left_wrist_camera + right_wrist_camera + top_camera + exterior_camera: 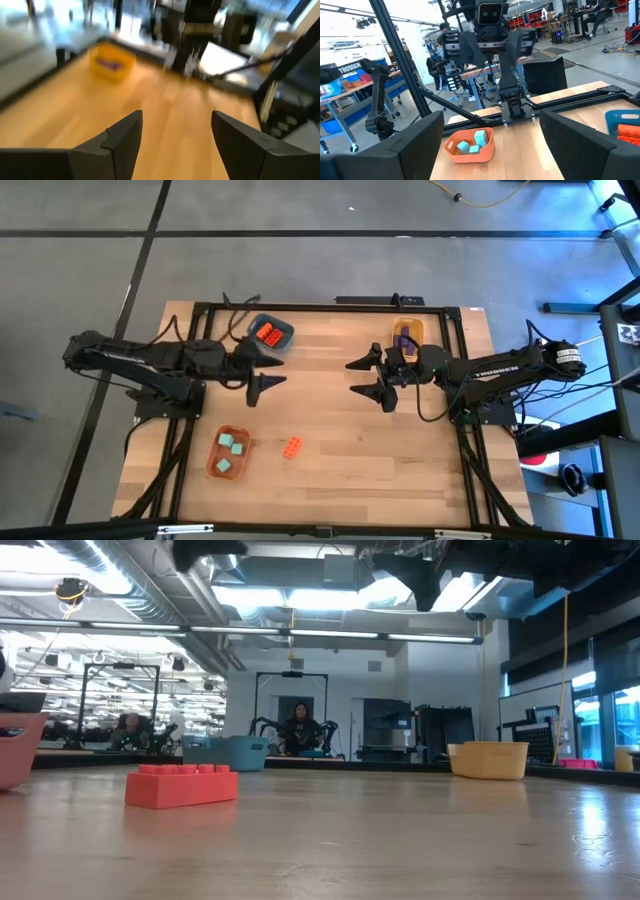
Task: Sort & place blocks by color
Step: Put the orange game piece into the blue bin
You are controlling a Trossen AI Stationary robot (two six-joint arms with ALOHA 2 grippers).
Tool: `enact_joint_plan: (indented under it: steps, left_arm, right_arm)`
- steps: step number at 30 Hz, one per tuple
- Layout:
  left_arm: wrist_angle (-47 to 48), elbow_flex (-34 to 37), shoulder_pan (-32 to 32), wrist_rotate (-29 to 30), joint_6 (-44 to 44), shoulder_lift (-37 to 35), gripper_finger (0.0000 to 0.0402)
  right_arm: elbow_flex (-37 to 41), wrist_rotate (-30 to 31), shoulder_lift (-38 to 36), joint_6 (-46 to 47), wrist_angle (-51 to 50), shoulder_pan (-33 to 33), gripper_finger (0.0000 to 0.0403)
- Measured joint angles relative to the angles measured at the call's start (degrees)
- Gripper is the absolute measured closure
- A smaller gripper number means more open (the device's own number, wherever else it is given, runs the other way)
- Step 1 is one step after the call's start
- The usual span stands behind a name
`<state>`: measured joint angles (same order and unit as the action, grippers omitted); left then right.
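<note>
One orange-red block (291, 447) (182, 786) lies flat on the table, near the front and left of the middle. Other orange-red blocks (268, 334) sit in the dark blue bowl (284, 332) at the far left, teal-mint blocks (232, 443) (472, 140) in the orange bowl (214, 457), and purple blocks (404, 338) in the yellow bowl (408, 328) (111, 62). My left gripper (265, 369) (175, 142) hangs open above the table beside the blue bowl. My right gripper (367, 376) (490, 145) hangs open next to the yellow bowl. Neither touches anything.
A black frame (320, 305) runs along the table's far edge and down both sides. The broad middle of the wooden table (340, 470) lies bare between the two grippers. Beyond the table, people sit in the room behind.
</note>
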<state>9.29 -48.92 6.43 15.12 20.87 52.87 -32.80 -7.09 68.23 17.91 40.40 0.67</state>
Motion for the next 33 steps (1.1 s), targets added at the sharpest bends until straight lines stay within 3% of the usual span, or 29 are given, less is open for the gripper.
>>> enact_joint_plan:
  steps: [6, 11, 15, 19, 24, 29, 33]
  left_arm:
    - [25.7, -11.3, 6.4, -3.1, 16.8, 0.9, 0.0172]
    - [39.7, -18.6, 9.8, -3.8, 21.6, 0.9, 0.0172]
    - [39.7, -19.2, 10.3, -0.4, 29.1, 0.7, 0.0172]
    - [39.4, -17.5, 11.2, 0.7, 37.9, 5.2, 0.0172]
    - [39.3, -16.3, 13.6, -0.3, 45.4, 16.7, 0.0172]
    - [35.7, -16.5, 14.6, -7.1, 50.7, 29.3, 0.0172]
    - [35.7, -19.4, 14.8, -8.6, 57.2, 37.6, 0.0172]
  right_arm:
    - [0.0, 0.0, 0.0, 0.0, -0.1, 0.0, 0.0071]
    - [0.0, 0.0, 0.0, 0.4, -0.7, 0.0, 0.0071]
    - [0.0, 0.0, 0.0, 2.9, -1.4, 0.0, 0.0071]
    - [0.0, 0.0, 0.0, 3.6, -1.9, 0.0, 0.0071]
    - [0.0, 0.0, 0.0, 10.2, -4.2, 0.0, 0.0071]
    - [0.0, 0.0, 0.0, 10.3, -7.4, 0.0, 0.0071]
    - [0.0, 0.0, 0.0, 10.3, -8.8, 0.0, 0.0071]
